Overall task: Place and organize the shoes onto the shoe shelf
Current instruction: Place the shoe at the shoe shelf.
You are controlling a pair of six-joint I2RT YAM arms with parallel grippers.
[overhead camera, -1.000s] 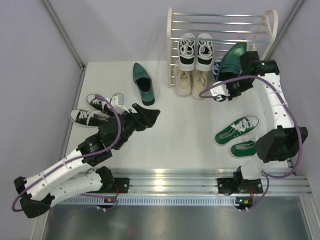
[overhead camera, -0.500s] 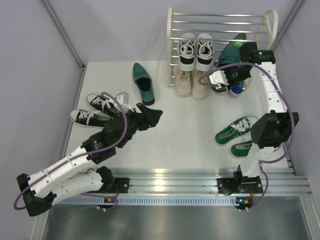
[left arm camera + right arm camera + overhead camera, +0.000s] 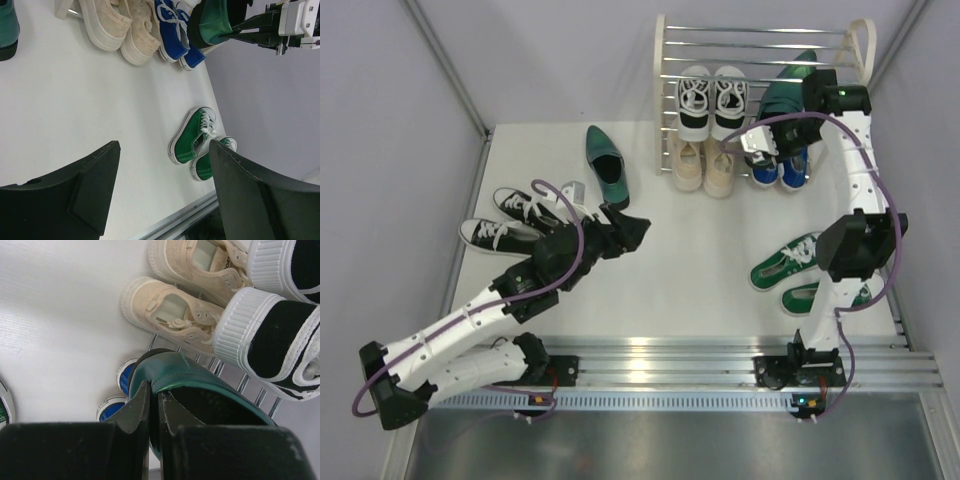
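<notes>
The right gripper is closed tightly on the rim of a dark green dress shoe, one finger inside the opening and one outside, so the shoe hangs from a thin pinch on its edge. In the top view this gripper holds the shoe over the right half of the shoe shelf, just beside the black-and-white sneakers that already stand there and above the blue sneakers on the lowest level; the beige lace-ups are next to those. I judge that the step in hand is setting this shoe down on the free place of the middle tier. To do it well, the sole should come flat onto two chrome bars before the fingers let go, because a narrow sole can slip between thin bars; how much the shoe is tilted now I cannot tell. It should also leave room beside it for its partner, the second dress shoe, which lies on the table well apart. The left gripper is wide open and holds nothing, near that shoe. The green sneakers and another black-and-white pair wait on the table.
</notes>
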